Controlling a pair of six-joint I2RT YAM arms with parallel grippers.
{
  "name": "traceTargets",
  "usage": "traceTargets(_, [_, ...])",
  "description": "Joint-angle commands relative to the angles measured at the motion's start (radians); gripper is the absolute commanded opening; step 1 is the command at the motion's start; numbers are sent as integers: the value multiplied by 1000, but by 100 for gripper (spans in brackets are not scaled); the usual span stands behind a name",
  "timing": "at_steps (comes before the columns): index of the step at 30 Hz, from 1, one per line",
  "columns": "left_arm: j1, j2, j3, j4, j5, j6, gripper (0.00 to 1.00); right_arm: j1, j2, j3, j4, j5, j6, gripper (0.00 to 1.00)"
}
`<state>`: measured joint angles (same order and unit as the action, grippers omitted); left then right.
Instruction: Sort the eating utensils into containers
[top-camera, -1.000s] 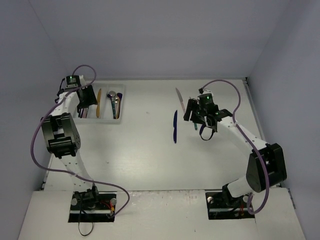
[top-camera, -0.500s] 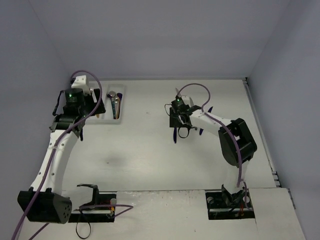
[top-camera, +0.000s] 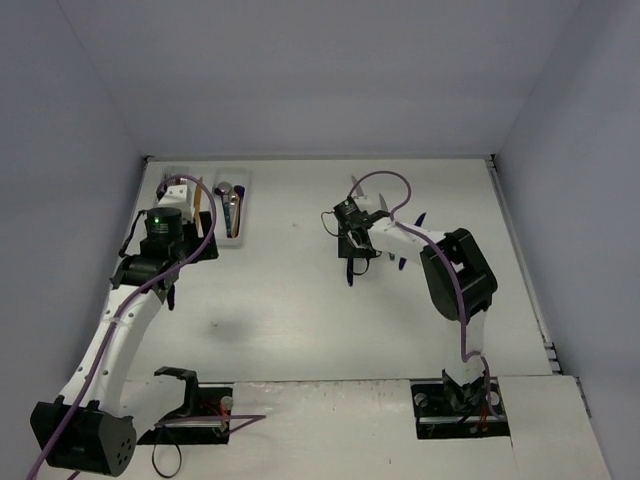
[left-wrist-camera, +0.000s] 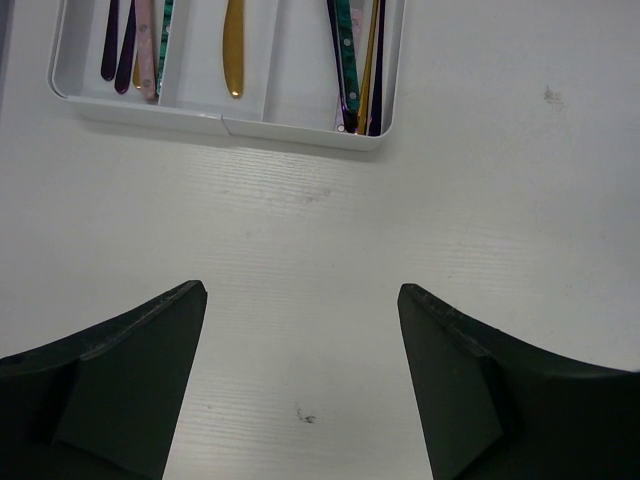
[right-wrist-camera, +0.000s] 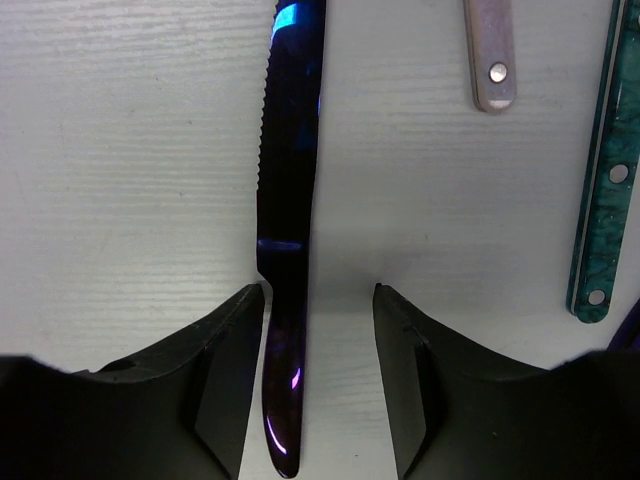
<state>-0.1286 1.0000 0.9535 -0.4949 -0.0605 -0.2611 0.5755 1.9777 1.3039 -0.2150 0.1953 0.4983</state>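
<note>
The dark blue knife (right-wrist-camera: 285, 200) is seen lying flat on the table (right-wrist-camera: 120, 150), well to the right of the white tray (left-wrist-camera: 225, 122) and roughly in line with the tray's long compartments. Its serrated blade is pointed away from the arm bases. Its handle is straddled by the right gripper (right-wrist-camera: 317, 290). The jaws are set apart, one on each side of the handle. The jaw on the tray side is right against the handle's edge, and a strip of table is left showing at the other jaw. No clamp on the knife is seen, and it is flat on the table.

Beyond the knife, on the side away from the tray, two more pieces are caught in the right wrist view. The riveted end of a pale pinkish handle (right-wrist-camera: 490, 60) is seen there, and farther out a teal marbled handle (right-wrist-camera: 600, 200), both apart from the knife.

Over at the tray, all three compartments are seen filled from the left wrist view. In the one farthest from the knife, dark purple handles (left-wrist-camera: 118, 45) are packed beside a pink handle (left-wrist-camera: 147, 50). A single gold utensil (left-wrist-camera: 233, 45) is laid in the middle one. In the one nearest the knife, a teal-handled piece (left-wrist-camera: 343, 30) is bunched with purple and gold ones.

The left gripper (left-wrist-camera: 300, 290) is held just off the near end of the tray, over bare table. Its jaws are spread wide, and nothing is held between them.
</note>
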Motion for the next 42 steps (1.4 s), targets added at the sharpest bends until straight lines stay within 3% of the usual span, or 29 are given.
traceTargets(1, [-2, -6, 25, 56, -11, 15, 75, 3, 17, 37, -32, 33, 20, 43])
traceTargets(6, [-2, -10, 23, 56, -1, 14, 75, 2, 47, 36, -38, 4, 25, 38])
traceTargets(13, [-4, -11, 18, 61, 35, 12, 75, 1, 60, 24, -40, -23, 38, 7])
traceTargets(16, [-13, -11, 16, 70, 59, 8, 75, 1, 53, 25, -40, -31, 40, 0])
traceTargets(27, [-155, -4, 8, 107, 207, -85, 75, 18, -34, 62, -35, -32, 22, 0])
traceTargets(35, [-345, 71, -93, 333, 311, -283, 75, 34, -136, 75, -28, -25, 27, 0])
traceTargets(42, [-421, 196, -116, 510, 341, -380, 75, 42, -225, 68, -11, -53, 42, 0])
